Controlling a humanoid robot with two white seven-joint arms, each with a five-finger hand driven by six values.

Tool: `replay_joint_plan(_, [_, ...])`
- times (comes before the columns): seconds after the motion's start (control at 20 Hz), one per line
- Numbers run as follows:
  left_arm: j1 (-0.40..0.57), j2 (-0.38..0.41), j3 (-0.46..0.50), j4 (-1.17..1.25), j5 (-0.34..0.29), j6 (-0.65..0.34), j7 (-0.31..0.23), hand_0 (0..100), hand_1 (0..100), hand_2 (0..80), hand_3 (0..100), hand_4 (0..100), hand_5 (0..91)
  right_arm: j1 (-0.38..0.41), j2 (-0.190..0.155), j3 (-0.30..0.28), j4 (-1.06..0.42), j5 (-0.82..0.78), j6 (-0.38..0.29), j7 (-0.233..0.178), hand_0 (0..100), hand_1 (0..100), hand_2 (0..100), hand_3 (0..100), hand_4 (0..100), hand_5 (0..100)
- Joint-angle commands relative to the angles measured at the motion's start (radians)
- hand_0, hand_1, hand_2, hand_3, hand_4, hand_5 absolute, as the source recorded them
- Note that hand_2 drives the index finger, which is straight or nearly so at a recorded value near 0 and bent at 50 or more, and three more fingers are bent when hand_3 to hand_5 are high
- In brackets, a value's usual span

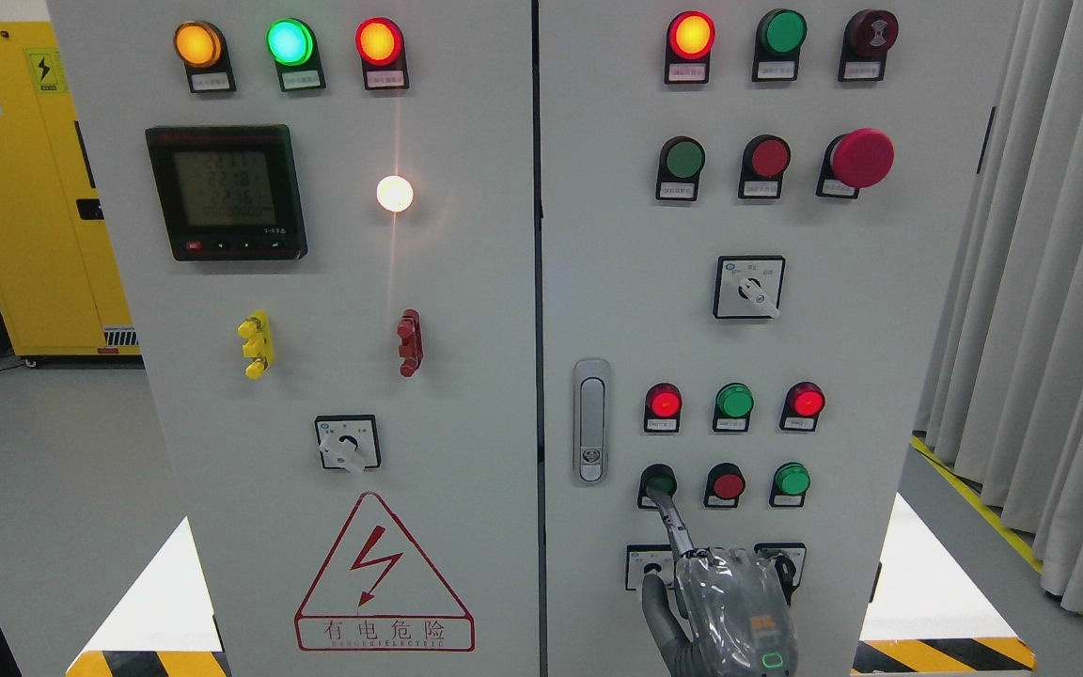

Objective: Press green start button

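At about five o'clock on the cabinet's right door (880,310), the right hand (725,602) is pointing one finger (675,522) onto the green start button (659,483), other fingers curled, holding nothing; the press seems to be happening, release remaining.

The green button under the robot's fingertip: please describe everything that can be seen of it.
The green button is round, glossy and looks like plastic, set in a black collar on the grey right cabinet door. It is the leftmost in the lower row of three, beside a red button, right of the door handle. It looks unlit. The hand extends one finger, whose tip covers the lower part. A label below is mostly hidden.
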Motion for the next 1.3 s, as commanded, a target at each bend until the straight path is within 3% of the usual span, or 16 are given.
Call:
replay_joint_plan(0.0, [0.0,0.0,-0.001,0.0,0.0,0.0,-0.001,12,56,0.0,0,0,0.0,0.0,0.0,-0.034,0.003,-0.004,0.0,-0.007,75,88,0,100,100,100])
replay_joint_plan(0.85, [0.0,0.0,0.001,0.0,0.0,0.0,-0.001,12,56,0.0,0,0,0.0,0.044,0.002,-0.02,-0.084,-0.014,0.0,-0.052,76,88,1,100,100,100])
replay_joint_plan(1.25, [0.0,0.0,-0.001,0.0,-0.002,0.0,-0.001,12,56,0.0,0,0,0.0,0.122,0.003,0.056,-0.175,-0.019,0.005,-0.076,78,87,3,100,100,100])
